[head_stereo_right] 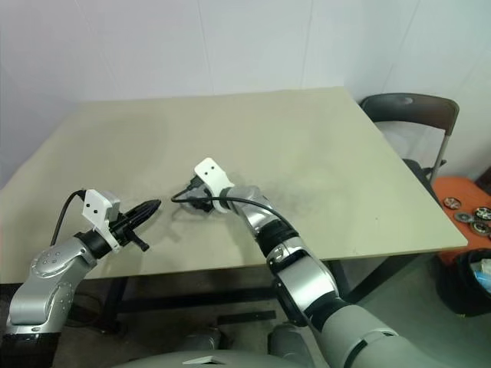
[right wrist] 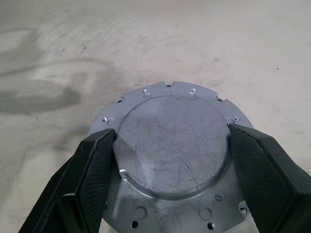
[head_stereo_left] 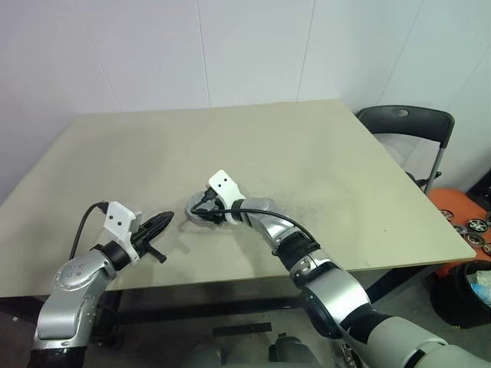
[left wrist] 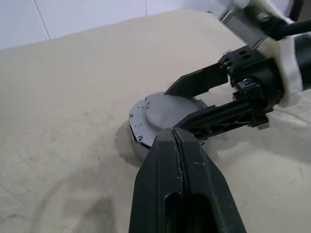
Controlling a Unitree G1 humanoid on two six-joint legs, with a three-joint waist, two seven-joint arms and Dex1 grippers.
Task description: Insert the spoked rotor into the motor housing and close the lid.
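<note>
Silver lid (right wrist: 172, 145) capping motor housing (left wrist: 141, 133), mid-front of beige table (head_stereo_left: 307, 153) | right gripper (right wrist: 170, 160) jaws wide, straddling lid's raised centre, grip unclear | left gripper (head_stereo_left: 157, 224) pinched closed, empty, just beside housing

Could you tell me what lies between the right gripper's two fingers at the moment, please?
The lid, a round silver disc capping the motor housing. In the right wrist view the right gripper straddles its raised centre, one finger at each side, jaws wide.

A beige table (head_stereo_left: 322, 169) stands against white panelled walls (head_stereo_left: 230, 46). 1 dark folding chair (head_stereo_left: 406, 123) sits beside it, with an orange box (head_stereo_left: 460, 215) on the floor.
</note>
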